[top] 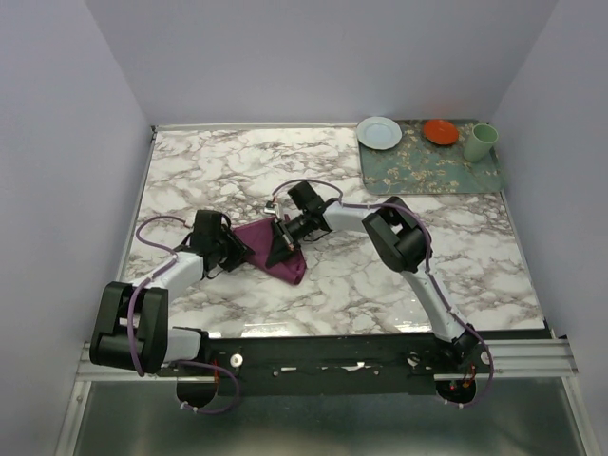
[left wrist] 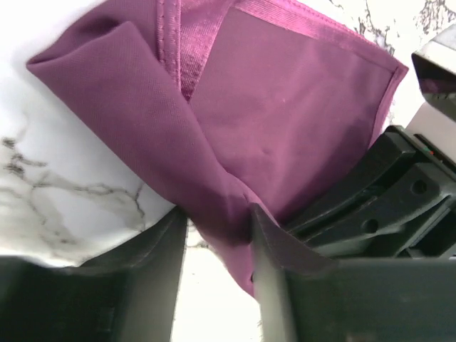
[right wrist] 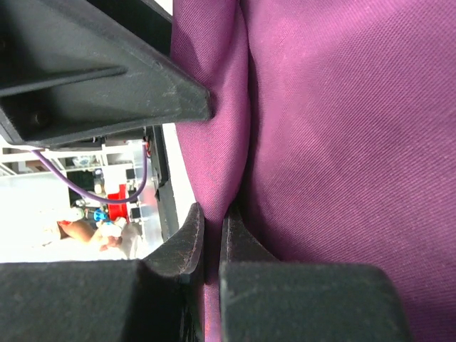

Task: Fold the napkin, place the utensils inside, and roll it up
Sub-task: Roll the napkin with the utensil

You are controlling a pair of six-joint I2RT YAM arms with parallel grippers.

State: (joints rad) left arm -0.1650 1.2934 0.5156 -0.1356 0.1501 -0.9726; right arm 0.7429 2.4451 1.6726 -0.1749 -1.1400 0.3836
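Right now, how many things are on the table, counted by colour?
Purple: 1, the napkin
Green: 2, the cup and the mat
Orange: 1, the bowl
Pale blue: 1, the plate
Total: 5

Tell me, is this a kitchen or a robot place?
Probably a robot practice booth, not a kitchen: plain lavender walls box in a white marble-pattern tabletop, two black-and-white robot arms sit at its edge, and a green floral mat holds dishes.

The purple napkin (top: 257,237) lies bunched on the marble bench (top: 380,285), with the left pincer (top: 237,253) and right pincer (top: 281,249) touching it.
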